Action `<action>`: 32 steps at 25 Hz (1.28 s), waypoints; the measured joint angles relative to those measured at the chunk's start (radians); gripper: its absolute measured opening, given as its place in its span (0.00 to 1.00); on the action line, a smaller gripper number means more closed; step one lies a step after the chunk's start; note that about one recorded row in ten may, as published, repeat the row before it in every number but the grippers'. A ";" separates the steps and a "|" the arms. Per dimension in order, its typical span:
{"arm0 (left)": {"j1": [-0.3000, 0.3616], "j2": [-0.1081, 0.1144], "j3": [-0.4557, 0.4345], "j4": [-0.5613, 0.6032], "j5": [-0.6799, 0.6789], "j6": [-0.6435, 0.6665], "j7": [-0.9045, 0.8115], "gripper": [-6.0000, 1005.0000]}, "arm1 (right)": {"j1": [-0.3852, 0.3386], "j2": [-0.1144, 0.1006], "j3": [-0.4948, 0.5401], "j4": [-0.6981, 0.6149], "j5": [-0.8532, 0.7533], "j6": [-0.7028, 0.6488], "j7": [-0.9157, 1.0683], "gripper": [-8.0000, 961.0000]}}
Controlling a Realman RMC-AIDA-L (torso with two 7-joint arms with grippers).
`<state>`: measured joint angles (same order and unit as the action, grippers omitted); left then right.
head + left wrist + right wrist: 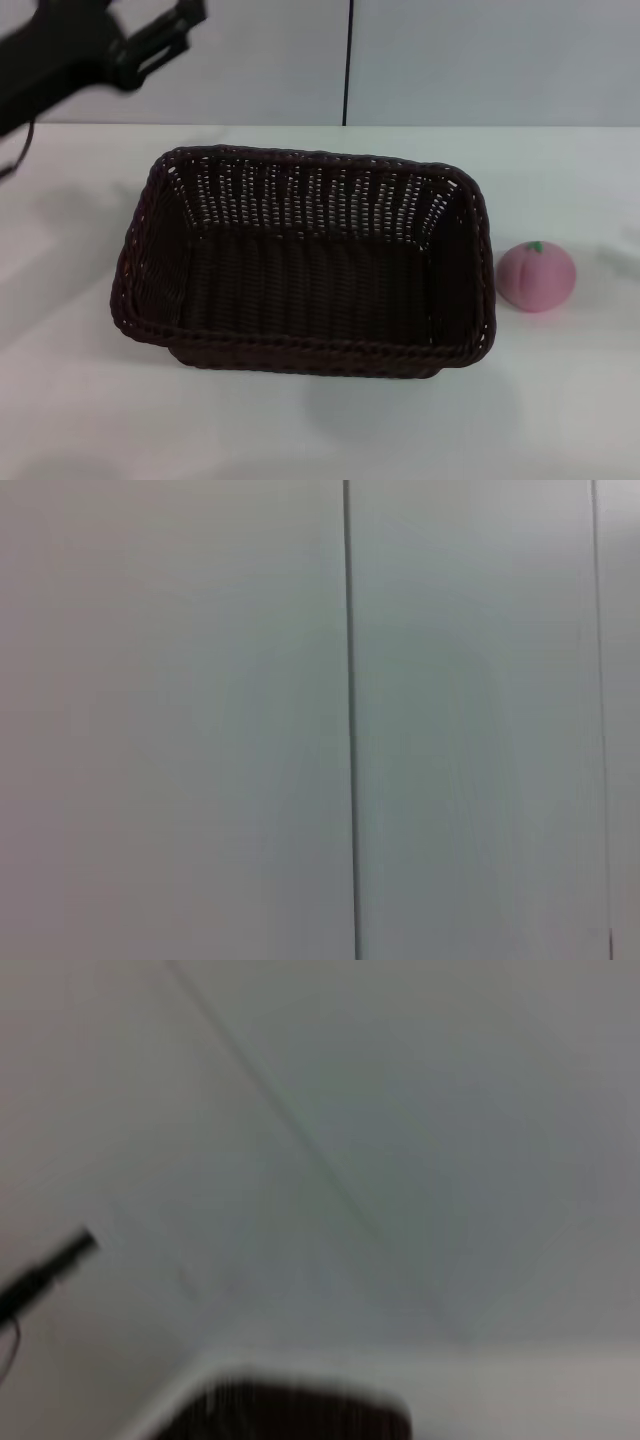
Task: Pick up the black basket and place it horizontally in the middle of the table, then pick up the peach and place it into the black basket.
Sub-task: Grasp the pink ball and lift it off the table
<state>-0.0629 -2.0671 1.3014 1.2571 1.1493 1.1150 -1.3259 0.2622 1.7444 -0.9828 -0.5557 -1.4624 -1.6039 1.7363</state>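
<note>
The black basket (140, 240) stands upright, long side across, in the middle of the white table (300, 435). It holds nothing. The pink peach (536, 277) sits on the table just right of the basket, close to its right wall but apart from it. My left gripper (185, 25) is raised high at the far left, well above and behind the basket, with nothing in it. It also shows as a thin dark shape in the right wrist view (70, 1255). That view shows a blurred part of the basket (290, 1415). My right gripper is out of view.
A pale wall with a dark vertical seam (348, 60) stands behind the table. The left wrist view shows only that wall (200, 720). Bare tabletop lies in front of the basket and to its left.
</note>
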 joint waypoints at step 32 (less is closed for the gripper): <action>0.025 0.004 -0.042 -0.416 -0.272 0.267 0.286 0.60 | 0.372 0.240 0.240 -0.096 -0.939 0.152 0.557 0.73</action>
<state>-0.0378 -2.0632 1.2589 0.8409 0.8770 1.3822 -1.0401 0.6339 1.9843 -0.7428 -0.6521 -2.4015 -1.4523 2.2930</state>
